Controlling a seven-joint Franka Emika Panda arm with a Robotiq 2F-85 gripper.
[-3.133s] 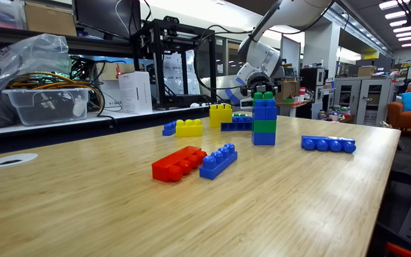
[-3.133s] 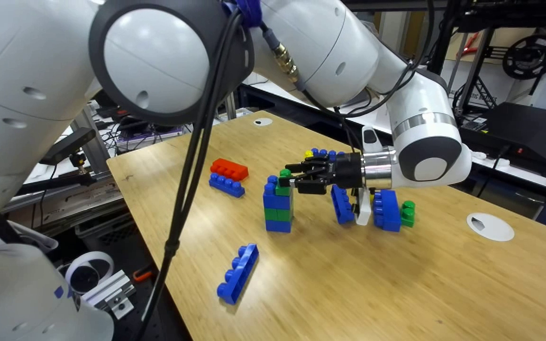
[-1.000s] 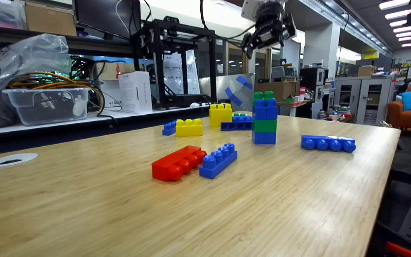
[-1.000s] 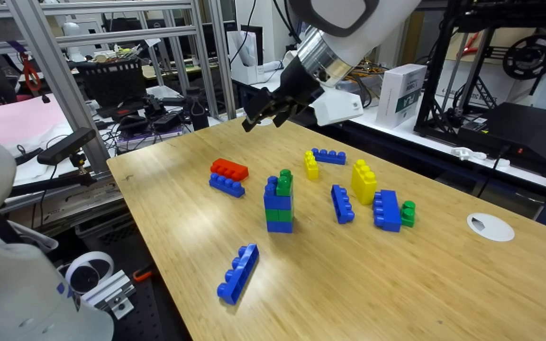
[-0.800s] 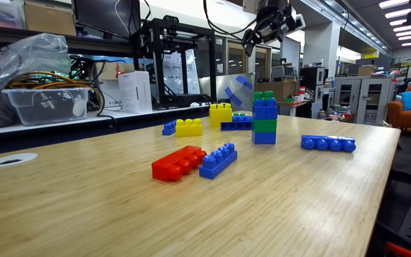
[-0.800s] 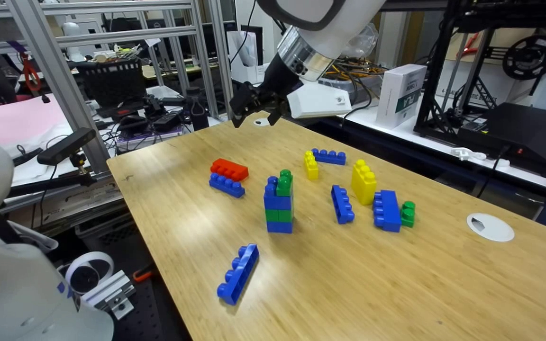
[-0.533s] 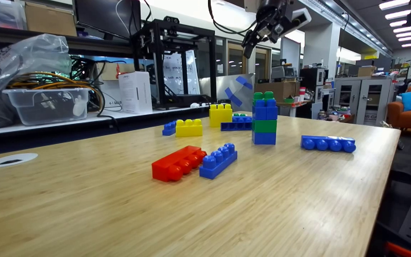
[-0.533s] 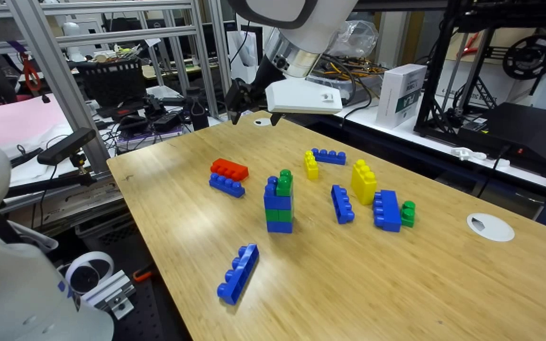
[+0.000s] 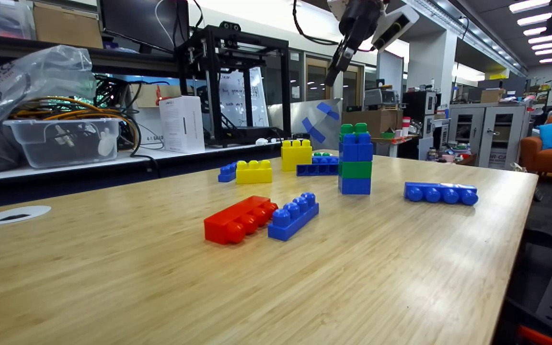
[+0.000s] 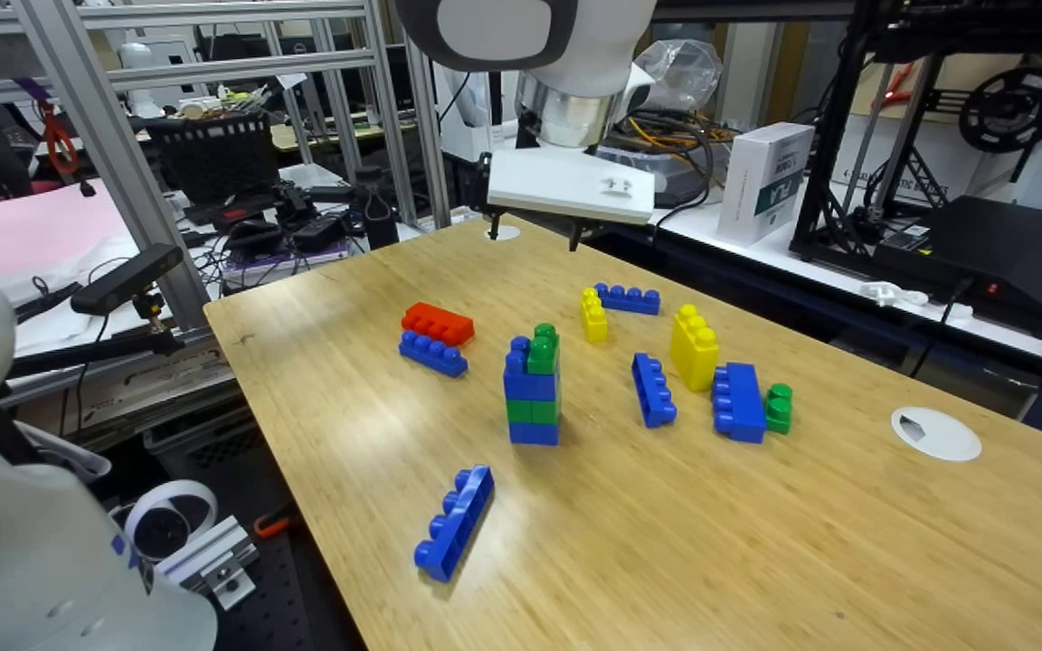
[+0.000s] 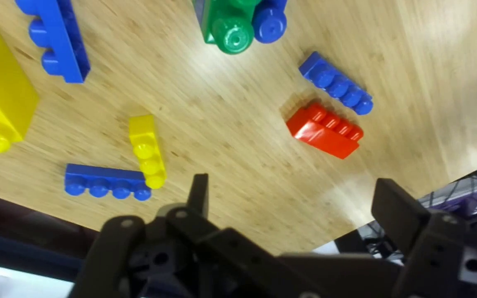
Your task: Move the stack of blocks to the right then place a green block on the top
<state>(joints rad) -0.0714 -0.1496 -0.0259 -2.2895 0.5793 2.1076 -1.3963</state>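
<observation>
Gripper (image 11: 291, 182): jaws apart, nothing held. Stack of blocks (image 10: 531, 389): upright on tabletop (image 10: 666, 524), green block (image 10: 542, 354) on top; probably light, stiff, slick plastic; best held low, across flat sides.

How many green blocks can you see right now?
3 at least: the top green block on the stack, a green layer lower in it, and the loose green block beside the thick blue block. That layer may be two blocks; I cannot tell.

Wooden table (image 10: 711, 542) with stack (image 10: 532, 387), loose blocks (image 10: 742, 403)
</observation>
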